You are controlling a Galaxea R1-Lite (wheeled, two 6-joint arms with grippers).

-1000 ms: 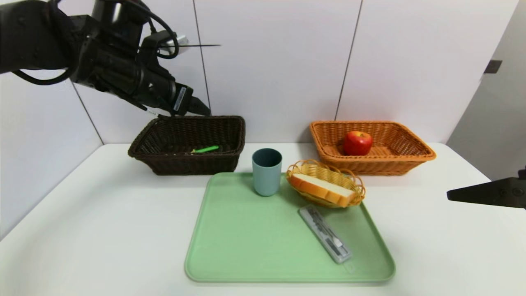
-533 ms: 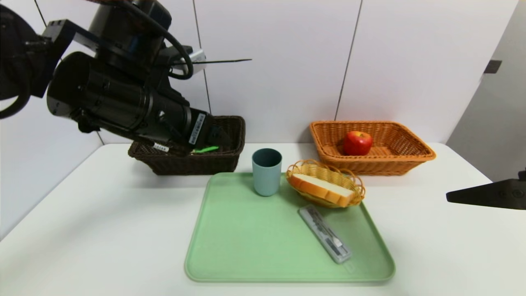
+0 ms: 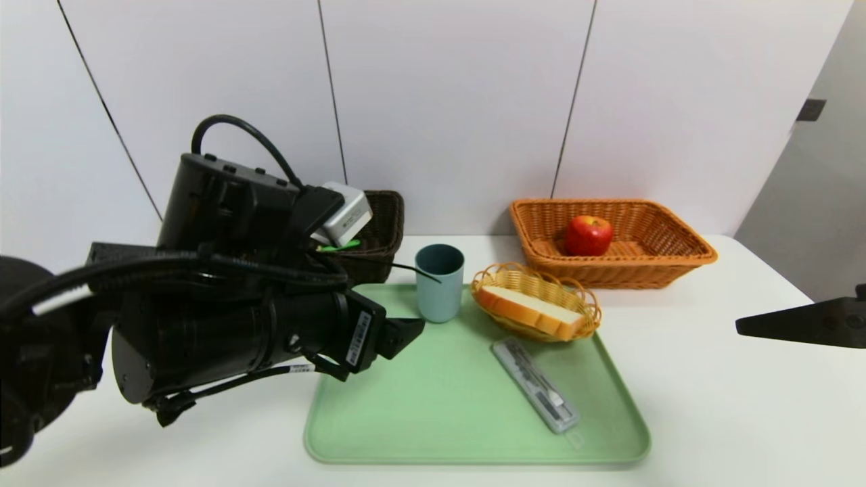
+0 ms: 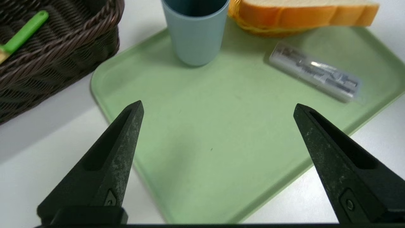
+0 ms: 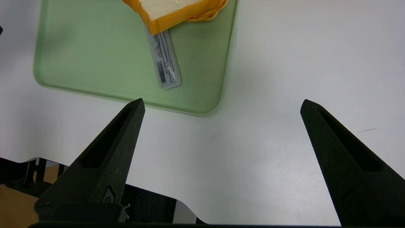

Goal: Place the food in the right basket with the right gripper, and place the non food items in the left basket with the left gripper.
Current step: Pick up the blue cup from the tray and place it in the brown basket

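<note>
Since a second ago the left arm has swung back from above the dark basket (image 3: 379, 223) and down toward the near left corner of the green tray (image 3: 433, 419), now hiding most of that basket in the head view. There the blue cup (image 3: 440, 282) stands at the tray's far edge, a small wicker dish (image 3: 534, 297) with a bread slice (image 3: 531, 310) sits beside it, and a clear pen case (image 3: 534, 385) lies on the tray. A red apple (image 3: 588, 235) rests in the orange basket (image 3: 676, 250); the right gripper (image 3: 798, 323) waits at the right edge. In the left wrist view the left gripper (image 4: 218, 107) is spread wide and empty over the tray, a green pen (image 4: 22, 33) lying in the dark basket. In the right wrist view the right gripper's fingers (image 5: 107, 152) are wide apart, empty, above the white table (image 5: 284, 63).
</note>
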